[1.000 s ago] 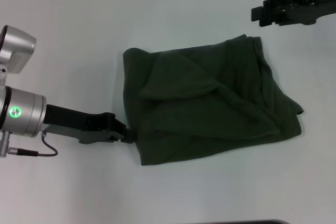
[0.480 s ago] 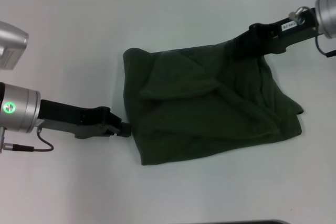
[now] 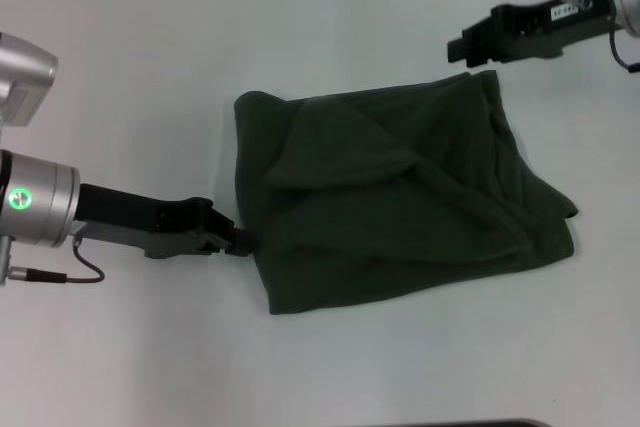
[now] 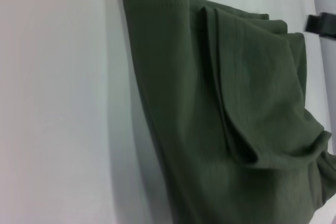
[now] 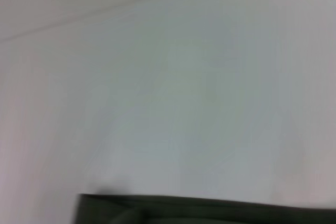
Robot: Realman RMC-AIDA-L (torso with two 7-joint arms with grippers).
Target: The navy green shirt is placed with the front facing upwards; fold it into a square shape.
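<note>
Plain white table point(image 3: 330, 27), matte and unmarked, filling the head view edge to edge; nothing of the room beyond it visible, apart from a thin dark strip at the very near edge. A faint straight line crossing the pale surface in the right wrist view, source unclear.

Dark olive shirt point(image 3: 400, 202) lying in the middle of the table, folded into a rough, lumpy rectangle with a diagonal ridge of cloth running from the far left down toward the near right. No lettering or neck label showing on the exposed fabric. A stitched hem visible along the rolled edge in the left wrist view point(image 4: 157, 3).

Left gripper point(image 3: 243, 244) low at the near left edge of the shirt, tips touching the cloth; cannot tell whether pinching it or merely resting against it.

Right gripper point(image 3: 458, 50) at the far right, just beyond the shirt's far right corner and clear of it; finger spacing impossible to judge. Small white sticker on its black body, print too tiny to read.
</note>
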